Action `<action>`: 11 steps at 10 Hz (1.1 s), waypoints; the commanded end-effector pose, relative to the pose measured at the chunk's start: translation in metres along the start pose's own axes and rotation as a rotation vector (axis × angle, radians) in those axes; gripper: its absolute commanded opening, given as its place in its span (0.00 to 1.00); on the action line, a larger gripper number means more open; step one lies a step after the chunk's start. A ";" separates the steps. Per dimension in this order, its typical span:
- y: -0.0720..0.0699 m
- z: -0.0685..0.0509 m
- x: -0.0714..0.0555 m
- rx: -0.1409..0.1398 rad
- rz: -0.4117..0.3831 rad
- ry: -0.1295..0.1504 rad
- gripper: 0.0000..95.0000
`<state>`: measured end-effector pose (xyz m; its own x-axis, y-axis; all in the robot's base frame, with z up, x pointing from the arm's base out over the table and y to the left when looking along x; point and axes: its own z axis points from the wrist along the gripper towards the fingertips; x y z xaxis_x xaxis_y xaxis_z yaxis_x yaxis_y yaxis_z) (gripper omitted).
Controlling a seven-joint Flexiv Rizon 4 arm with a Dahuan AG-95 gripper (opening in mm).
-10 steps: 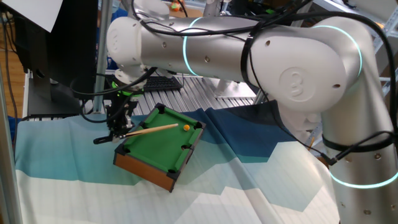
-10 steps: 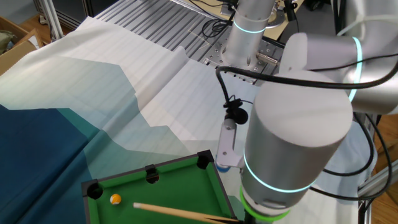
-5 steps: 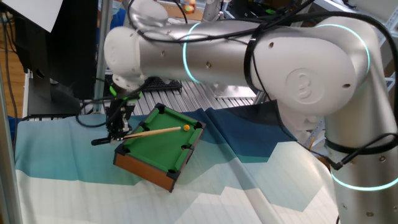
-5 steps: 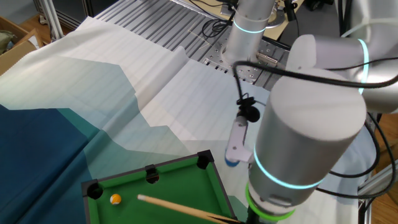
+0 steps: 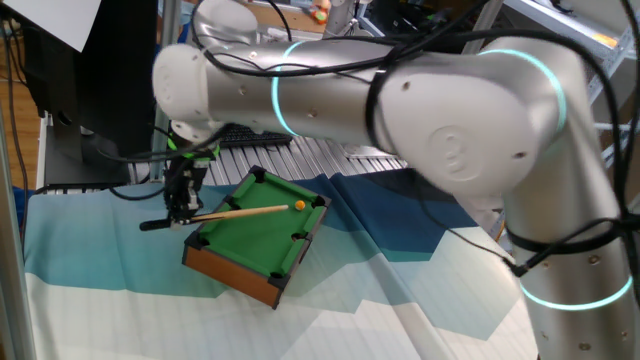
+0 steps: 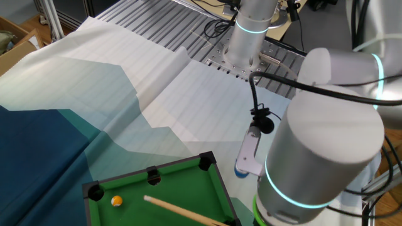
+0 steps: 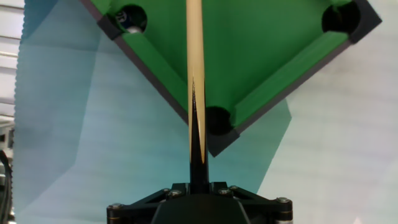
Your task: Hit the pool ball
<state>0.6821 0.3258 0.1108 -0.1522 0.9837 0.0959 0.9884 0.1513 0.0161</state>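
Observation:
The tiny orange-yellow pool ball (image 5: 300, 205) lies on the green felt of the miniature pool table (image 5: 262, 238), near its far right corner; it also shows in the other fixed view (image 6: 116, 201). My gripper (image 5: 183, 210) is at the table's left end, shut on the dark butt of a wooden cue stick (image 5: 240, 211). The cue lies across the felt, its tip a short gap from the ball. In the hand view the cue (image 7: 194, 62) runs straight up over a corner pocket (image 7: 217, 119); the ball is out of that view.
The pool table has a wooden base and black pockets and sits on a blue-and-white cloth (image 5: 120, 270). A ribbed metal plate (image 6: 151, 25) lies behind it. The big white arm (image 5: 420, 90) arches over the table.
My gripper and the cue have drawn back to the left, away from the ball, so the gap at the cue tip is wider. The ball has not moved.

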 end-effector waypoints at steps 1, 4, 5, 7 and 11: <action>0.006 0.002 0.002 -0.001 0.021 -0.006 0.00; 0.022 0.000 0.001 0.008 0.024 -0.010 0.00; 0.030 -0.001 -0.002 0.011 0.020 -0.008 0.00; 0.038 -0.001 -0.005 0.013 0.020 -0.005 0.00; 0.044 0.000 -0.007 0.015 0.026 -0.007 0.00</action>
<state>0.7264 0.3247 0.1115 -0.1252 0.9881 0.0898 0.9921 0.1257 -0.0006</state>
